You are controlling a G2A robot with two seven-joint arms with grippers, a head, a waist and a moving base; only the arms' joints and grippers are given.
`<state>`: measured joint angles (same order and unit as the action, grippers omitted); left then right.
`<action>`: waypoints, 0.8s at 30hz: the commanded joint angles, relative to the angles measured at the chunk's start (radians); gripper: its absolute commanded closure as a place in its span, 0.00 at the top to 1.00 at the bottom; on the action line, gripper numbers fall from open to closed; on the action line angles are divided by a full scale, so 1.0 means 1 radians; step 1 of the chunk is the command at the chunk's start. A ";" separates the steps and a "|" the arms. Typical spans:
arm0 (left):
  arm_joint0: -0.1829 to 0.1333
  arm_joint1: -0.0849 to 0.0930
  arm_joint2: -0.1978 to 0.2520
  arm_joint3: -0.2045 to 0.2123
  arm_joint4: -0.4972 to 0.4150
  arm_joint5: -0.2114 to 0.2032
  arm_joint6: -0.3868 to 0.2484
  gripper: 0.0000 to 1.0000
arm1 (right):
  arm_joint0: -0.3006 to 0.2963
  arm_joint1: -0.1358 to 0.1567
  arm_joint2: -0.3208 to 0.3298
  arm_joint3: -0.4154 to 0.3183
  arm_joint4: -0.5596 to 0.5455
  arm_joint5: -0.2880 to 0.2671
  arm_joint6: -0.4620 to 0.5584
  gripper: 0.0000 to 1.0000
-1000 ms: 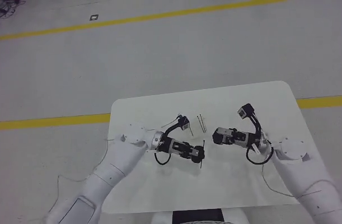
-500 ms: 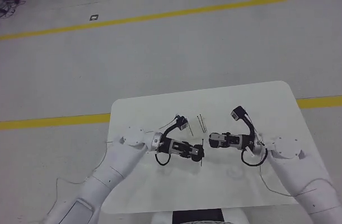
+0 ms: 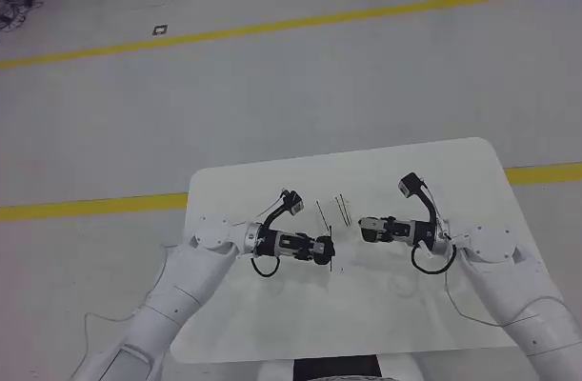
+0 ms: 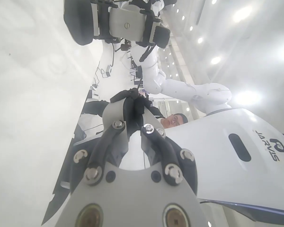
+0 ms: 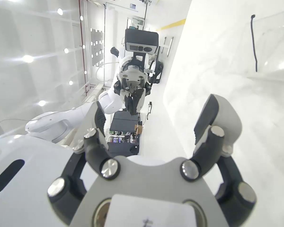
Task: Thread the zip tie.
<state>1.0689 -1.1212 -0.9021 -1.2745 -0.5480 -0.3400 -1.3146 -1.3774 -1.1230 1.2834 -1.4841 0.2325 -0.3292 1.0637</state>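
Note:
My left gripper (image 3: pixel 325 250) hovers over the middle of the white table (image 3: pixel 414 305), shut on a thin black zip tie (image 3: pixel 330 264) that hangs from its fingertips. In the left wrist view its own black pads (image 4: pixel 132 100) are pressed together. My right gripper (image 3: pixel 363 229) faces it from a short way to the right, open and holding nothing. The right wrist view shows the right gripper (image 5: pixel 156 114) with its fingers spread wide, and the left gripper (image 5: pixel 132 105) farther off, pointing back at it.
Loose black zip ties (image 3: pixel 343 208) lie on the table just beyond the two grippers, another (image 3: pixel 321 211) beside them. One loose zip tie (image 5: pixel 253 43) appears in the right wrist view. Bare tabletop lies toward the near edge and right side.
The left gripper has drawn back to the left with the zip tie. The right gripper first closed in, then eased back, so the gap between them is wider.

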 commanded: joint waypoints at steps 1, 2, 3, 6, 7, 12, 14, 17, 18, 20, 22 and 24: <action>0.000 0.000 0.000 0.000 0.000 0.000 0.000 0.00 | 0.000 0.000 0.000 0.000 0.000 0.000 0.000 1.00; 0.000 0.000 0.000 0.000 0.000 0.000 0.000 0.00 | 0.000 0.000 0.000 0.000 0.000 0.000 0.000 1.00; 0.000 0.000 0.000 0.000 0.000 0.000 0.000 0.00 | 0.000 0.000 0.000 0.000 0.000 0.000 0.000 1.00; 0.008 0.003 -0.010 -0.010 0.005 0.000 0.049 0.00 | 0.000 0.000 0.000 0.000 0.000 0.000 0.000 1.00; 0.005 0.007 -0.020 -0.010 0.042 0.000 0.064 0.00 | 0.000 0.000 0.000 0.000 0.000 0.000 0.000 1.00; 0.031 0.026 -0.061 -0.086 0.176 0.000 0.125 0.00 | 0.000 0.000 0.000 0.000 0.000 0.000 0.000 1.00; 0.053 0.032 -0.082 -0.119 0.187 0.000 0.124 0.00 | 0.000 0.000 0.000 0.000 0.000 0.000 0.000 1.00; 0.073 0.037 -0.114 -0.140 0.188 0.000 0.104 0.00 | 0.000 0.000 0.000 0.000 0.000 0.000 0.000 1.00; 0.078 0.038 -0.123 -0.142 0.183 0.000 0.098 0.00 | 0.000 0.000 0.000 0.000 0.000 0.000 0.000 1.00; 0.088 0.037 -0.148 -0.148 0.164 0.000 0.082 0.00 | 0.000 0.000 0.000 0.000 0.000 0.000 0.000 1.00; 0.096 0.037 -0.172 -0.150 0.169 0.000 0.075 0.00 | 0.000 0.000 0.000 0.000 0.000 0.000 0.000 1.00; 0.107 0.034 -0.196 -0.158 0.177 0.000 0.066 0.00 | 0.000 0.000 0.000 0.000 0.000 0.000 0.000 1.00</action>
<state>1.1692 -1.0856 -1.0836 -1.4286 -0.3771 -0.3400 -1.2452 -1.3775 -1.1231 1.2834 -1.4840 0.2322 -0.3289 1.0634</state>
